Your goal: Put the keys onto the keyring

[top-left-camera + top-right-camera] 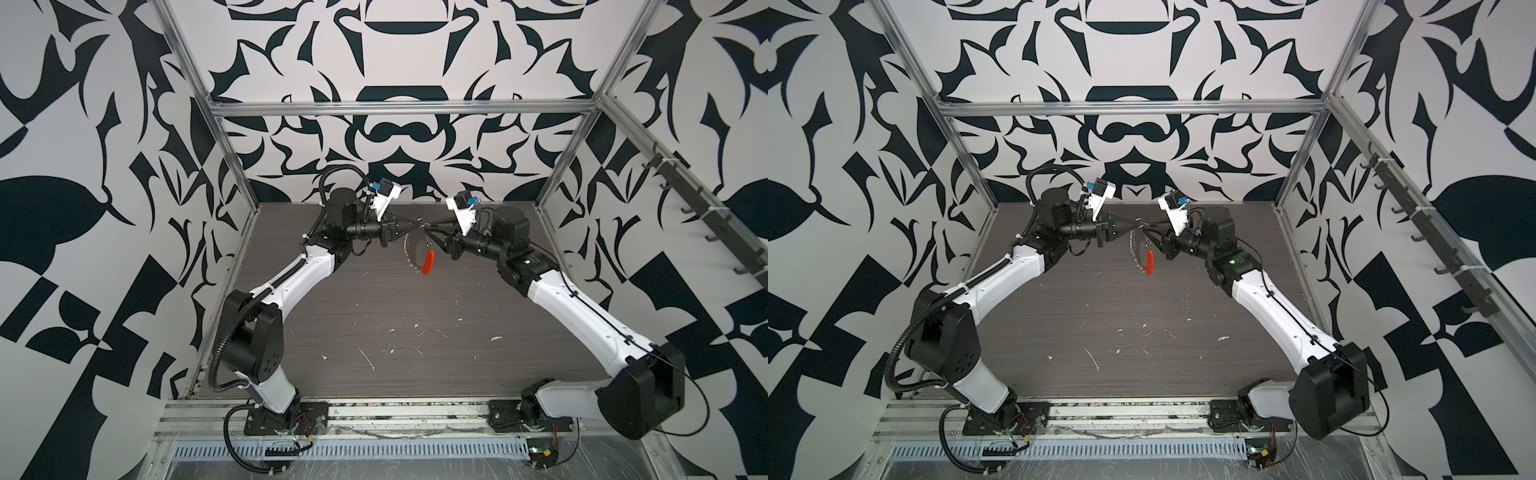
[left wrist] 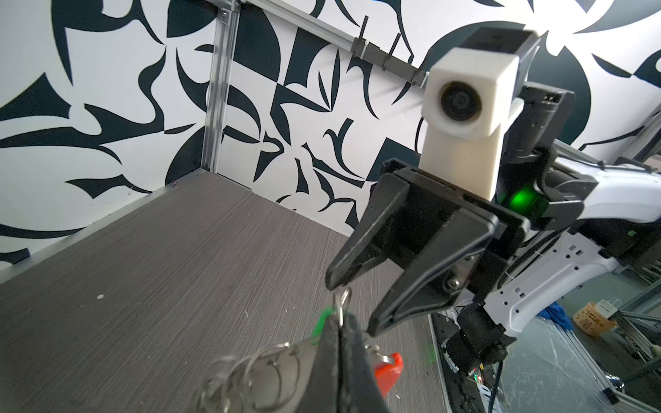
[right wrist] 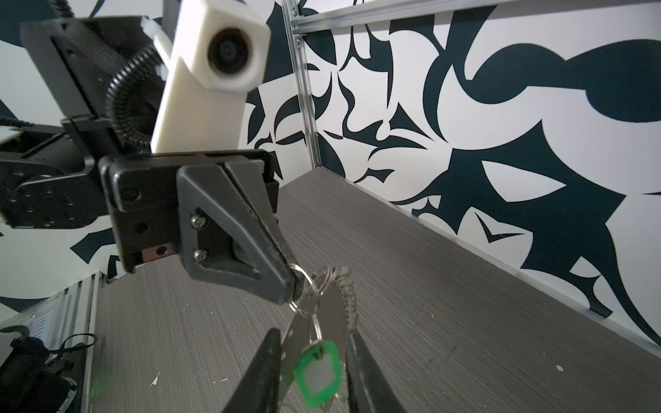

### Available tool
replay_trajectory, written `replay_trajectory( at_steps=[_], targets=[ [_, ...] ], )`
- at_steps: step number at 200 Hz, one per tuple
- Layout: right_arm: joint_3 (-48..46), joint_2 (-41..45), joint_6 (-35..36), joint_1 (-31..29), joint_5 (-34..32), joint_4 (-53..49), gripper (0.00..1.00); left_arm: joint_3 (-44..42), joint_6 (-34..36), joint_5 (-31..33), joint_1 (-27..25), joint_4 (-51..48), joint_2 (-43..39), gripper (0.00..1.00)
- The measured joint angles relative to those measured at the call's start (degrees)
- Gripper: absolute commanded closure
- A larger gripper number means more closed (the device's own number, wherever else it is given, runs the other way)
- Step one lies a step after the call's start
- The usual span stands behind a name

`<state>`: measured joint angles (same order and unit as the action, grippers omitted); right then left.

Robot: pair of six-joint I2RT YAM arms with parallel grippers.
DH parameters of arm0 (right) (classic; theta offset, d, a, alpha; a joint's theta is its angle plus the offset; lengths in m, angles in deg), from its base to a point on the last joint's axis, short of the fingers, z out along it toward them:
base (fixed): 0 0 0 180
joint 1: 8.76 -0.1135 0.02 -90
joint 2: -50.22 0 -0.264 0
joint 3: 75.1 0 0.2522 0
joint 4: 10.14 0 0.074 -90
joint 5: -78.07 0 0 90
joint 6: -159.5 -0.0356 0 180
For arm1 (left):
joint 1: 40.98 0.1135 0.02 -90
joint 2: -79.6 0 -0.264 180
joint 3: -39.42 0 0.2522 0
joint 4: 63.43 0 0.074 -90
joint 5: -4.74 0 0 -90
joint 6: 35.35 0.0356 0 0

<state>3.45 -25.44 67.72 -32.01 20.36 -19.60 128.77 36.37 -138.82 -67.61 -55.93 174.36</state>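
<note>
My left gripper point(image 1: 417, 225) is shut on a small metal ring at the top of the keyring point(image 1: 409, 254), which hangs below it above the table. The loop's silvery pieces and its red segment point(image 1: 428, 262) dangle in both top views. The keys point(image 3: 316, 372), a green tag with a white panel, hang by a small split ring just under the left gripper's tips point(image 3: 291, 286). My right gripper point(image 3: 313, 334) is open, one finger on each side of the green tag and the flat metal pieces, touching neither. From the left wrist view, the right gripper point(image 2: 354, 304) faces my shut jaws closely.
The dark wood-grain table point(image 1: 374, 316) carries small white specks and scratches. Aluminium frame posts point(image 1: 232, 158) and patterned walls enclose the back and sides. A rail of dark hooks point(image 1: 702, 216) runs along the right wall. Both arms meet at the back centre.
</note>
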Motion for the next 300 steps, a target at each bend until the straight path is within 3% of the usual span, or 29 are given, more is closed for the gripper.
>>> replay_trajectory(
  at_steps=[53,71,106,161,257,300],
  targets=[
    [0.2,-0.2,1.7,-0.1,-0.5,-0.3,0.71,0.0,-1.4,-0.2,0.1,1.3,0.0,1.0],
    [0.8,-0.3,2.2,-0.2,-0.1,-0.6,0.77,0.0,-1.5,-0.2,0.1,1.3,0.0,1.0],
    [2.0,-0.6,1.8,-0.3,0.9,-0.7,1.0,0.0,-1.7,-0.3,0.1,1.3,0.0,1.0],
    [2.8,-1.7,-0.3,-0.5,2.6,1.2,1.0,-0.1,-6.3,1.3,0.2,4.7,0.0,1.0],
    [2.7,-3.3,-7.2,-1.5,2.2,8.9,1.0,-4.9,-20.5,7.3,-0.5,31.7,3.4,1.0],
    [2.1,-1.6,-8.4,-1.7,1.9,6.4,0.83,-6.3,-23.5,8.7,-1.4,38.2,4.0,1.0]
  ],
)
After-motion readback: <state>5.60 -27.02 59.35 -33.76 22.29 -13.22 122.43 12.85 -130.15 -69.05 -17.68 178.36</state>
